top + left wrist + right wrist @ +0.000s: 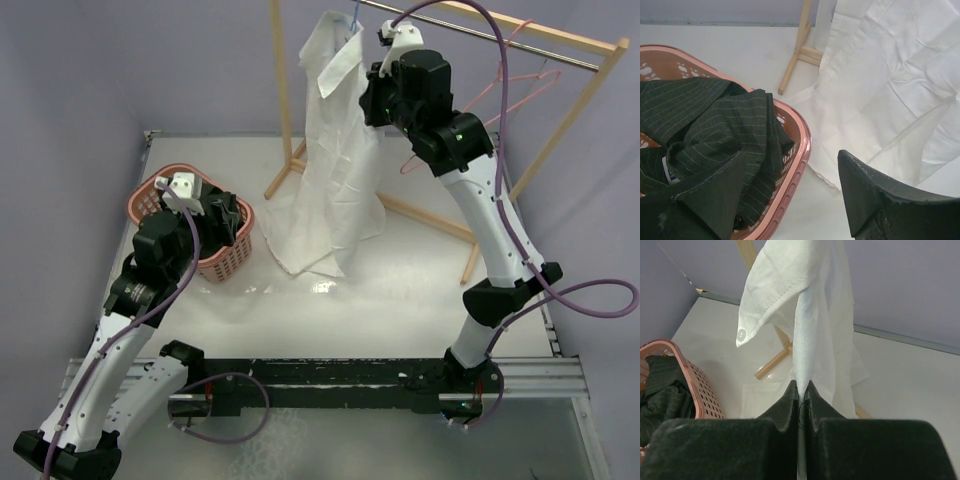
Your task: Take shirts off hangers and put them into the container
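From the top, your right tool (368, 50) is up at 12 o'clock by the white shirt (330, 170), and your left tool (222, 218) hangs open over the basket (140, 205) at 9 o'clock; the left wrist shows the dark shirt (715, 125) in the basket, and the right wrist shows that tool pinched shut on white cloth, so next you should pull it gently off its hanger (355, 16).

Bright, even light; soft shadows

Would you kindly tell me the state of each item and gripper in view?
Basket: upright, partly filled.
Dark shirt: bundled inside basket.
White shirt: hanging from rack, edge pinched.
Pink hanger: bare, on rack.
Left gripper: open, over basket.
Right gripper: shut on white shirt.
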You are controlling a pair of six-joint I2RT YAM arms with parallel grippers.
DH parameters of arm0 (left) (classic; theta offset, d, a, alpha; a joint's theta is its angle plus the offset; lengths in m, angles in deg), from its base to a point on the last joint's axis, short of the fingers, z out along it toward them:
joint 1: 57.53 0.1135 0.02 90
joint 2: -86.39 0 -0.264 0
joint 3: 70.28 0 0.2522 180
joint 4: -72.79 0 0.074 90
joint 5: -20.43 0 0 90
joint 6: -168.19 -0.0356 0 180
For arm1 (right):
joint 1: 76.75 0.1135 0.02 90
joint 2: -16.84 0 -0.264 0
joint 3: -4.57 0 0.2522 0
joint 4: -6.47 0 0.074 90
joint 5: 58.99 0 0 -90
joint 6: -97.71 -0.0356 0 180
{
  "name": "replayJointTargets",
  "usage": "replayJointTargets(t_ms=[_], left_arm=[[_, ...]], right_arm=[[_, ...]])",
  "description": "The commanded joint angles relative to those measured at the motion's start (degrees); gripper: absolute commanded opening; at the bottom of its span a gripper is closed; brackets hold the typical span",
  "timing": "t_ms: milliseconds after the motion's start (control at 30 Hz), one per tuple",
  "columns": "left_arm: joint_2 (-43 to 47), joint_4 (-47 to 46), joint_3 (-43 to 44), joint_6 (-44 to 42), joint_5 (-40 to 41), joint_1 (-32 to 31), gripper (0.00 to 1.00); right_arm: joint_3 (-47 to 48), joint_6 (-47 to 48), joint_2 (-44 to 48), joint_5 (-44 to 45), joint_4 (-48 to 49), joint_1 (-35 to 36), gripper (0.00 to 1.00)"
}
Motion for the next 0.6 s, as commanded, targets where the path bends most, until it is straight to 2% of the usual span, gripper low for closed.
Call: replayJointTargets(t_ms=[0,200,567], left_arm=[[0.12,-1.01,1.09,0.03,-0.9,0.18,0.76],[0.12,-1.04,1.09,-0.06,-1.15,0.2,0.76],[-0.14,-1.08,1.11,-0.28,-1.69,0.16,0.76]], right_arm=[[4.27,2.38,1.56,2.44,2.69,0.1,0.0],[10.34,3.39,-0.17,2.62,0.92,0.18,0.0],[13.66,4.18,0.78,2.56,0.79,0.2,0.0]])
